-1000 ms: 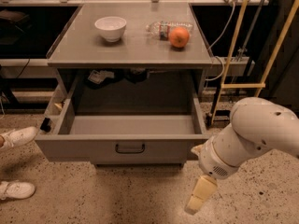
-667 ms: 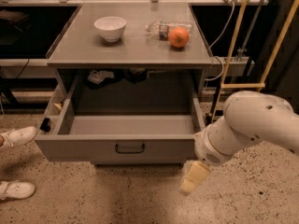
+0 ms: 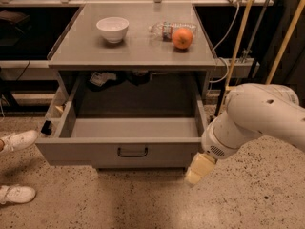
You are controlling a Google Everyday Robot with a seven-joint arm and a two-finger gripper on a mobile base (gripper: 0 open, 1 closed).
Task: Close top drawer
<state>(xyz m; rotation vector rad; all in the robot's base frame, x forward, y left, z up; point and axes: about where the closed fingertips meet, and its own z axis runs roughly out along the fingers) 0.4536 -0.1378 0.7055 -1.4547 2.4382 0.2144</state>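
The top drawer (image 3: pixel 95 152) is a wide, deep grey metal drawer, pulled far out from under the grey cabinet top. Its inside has dark items at the back. Its tall plain front panel faces me with a small dark loop handle (image 3: pixel 132 151) at its centre. My gripper (image 3: pixel 198 169) hangs from the white arm (image 3: pixel 257 116) just off the front panel's right end, low above the floor, right of the handle. Its cream fingers point down and to the left.
On the grey cabinet top (image 3: pixel 133 46) stand a white bowl (image 3: pixel 113 28), an orange (image 3: pixel 182 37) and a lying plastic bottle (image 3: pixel 167 30). Two white shoes (image 3: pixel 16 140) (image 3: pixel 15 194) are on the speckled floor at the left. Yellow poles (image 3: pixel 238 37) and cables stand at the right.
My arm and gripper have moved left and slightly up, closer to the right end of the drawer front. The drawer has not moved.
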